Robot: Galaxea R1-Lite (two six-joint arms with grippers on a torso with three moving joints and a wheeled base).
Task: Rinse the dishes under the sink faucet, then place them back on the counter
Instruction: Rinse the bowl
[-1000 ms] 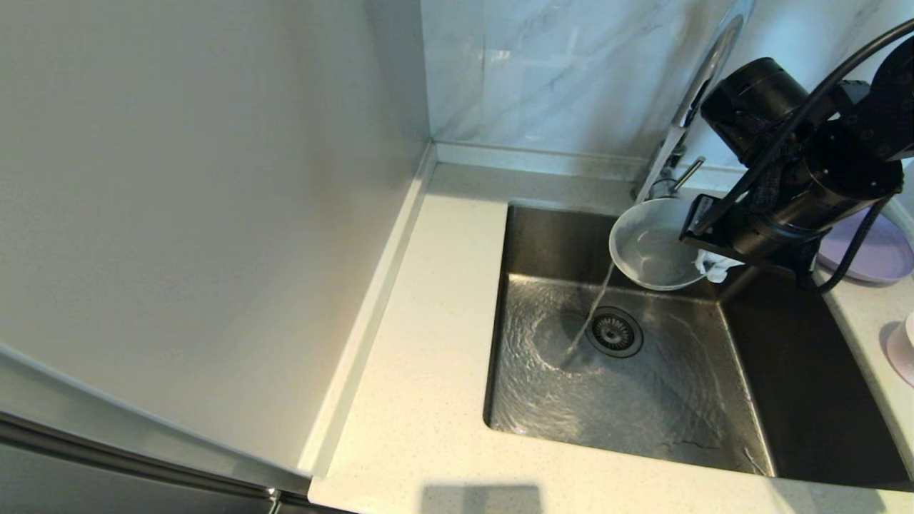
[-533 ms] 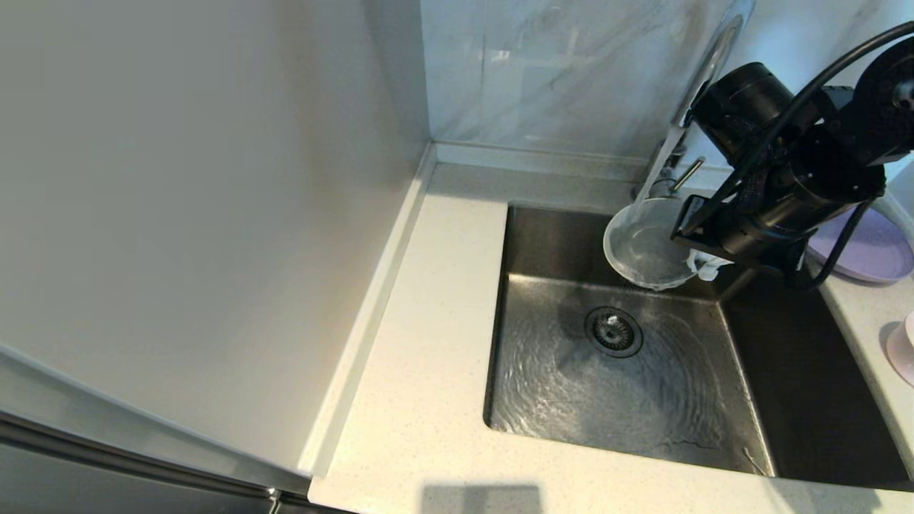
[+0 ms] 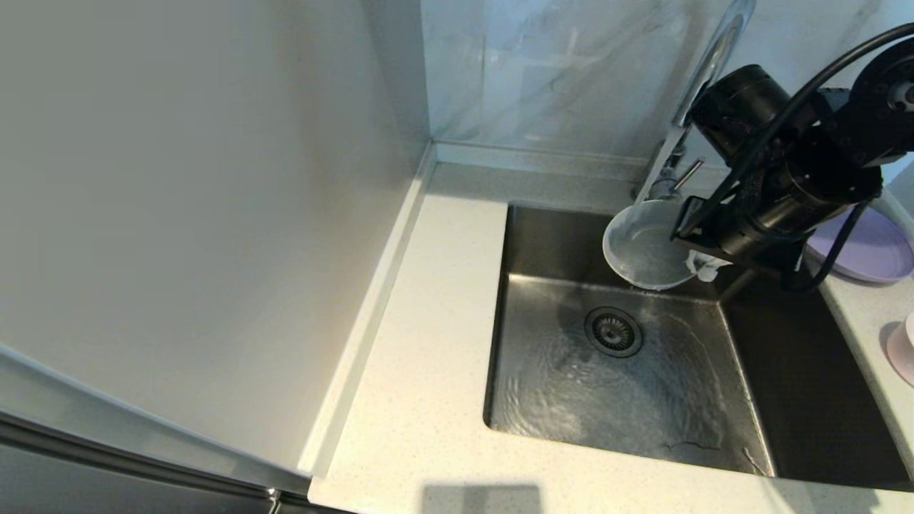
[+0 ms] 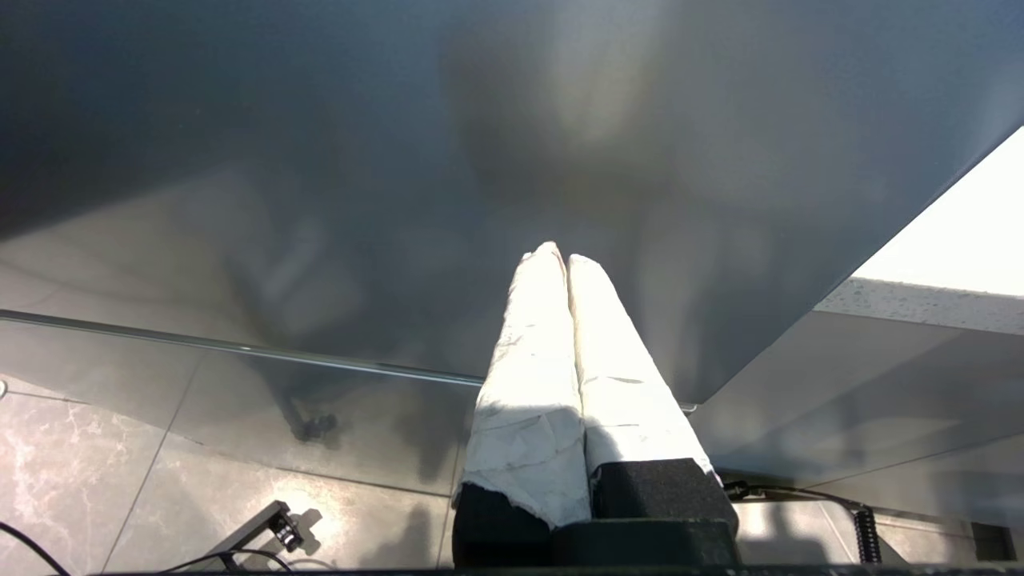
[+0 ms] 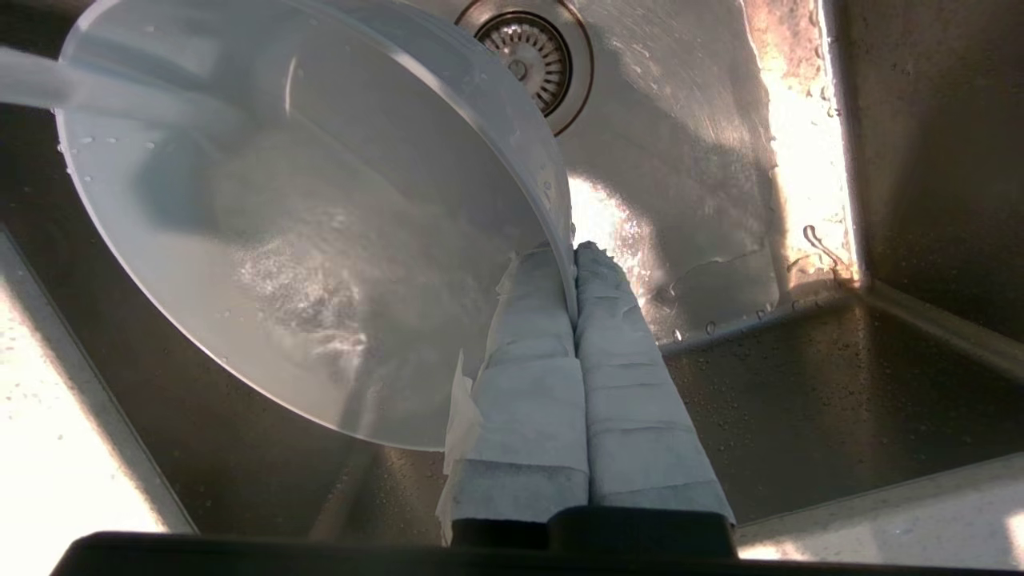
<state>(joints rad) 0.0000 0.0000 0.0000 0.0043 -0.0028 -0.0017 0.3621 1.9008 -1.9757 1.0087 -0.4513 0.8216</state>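
- My right gripper (image 5: 574,248) holds the translucent bowl (image 3: 646,246) by its rim; the two wrapped fingers (image 5: 528,384) are closed almost together, with only the thin wall of the bowl between them
- The bowl hangs over the far part of the sink (image 3: 543,235), tilted, just under the faucet (image 3: 707,64); in the right wrist view a stream of water (image 5: 96,92) runs into it
- I judge the bowl light and rather stiff, but wet and so slippery; a grip on the rim alone can let it turn or slide, so I would keep the pinch firm and move slowly
- The lavender plate (image 3: 875,250) lies on the counter (image 3: 428,357) at the far right, partly hidden behind my arm; a pale pink dish (image 3: 901,350) shows at the right edge, nearer
- The faucet and its thin lever (image 3: 687,173) stand just beside the bowl; they are what I could hit when I lift it out toward the right
- My left gripper (image 4: 566,258) is parked away from the sink, fingers pressed together, holding nothing
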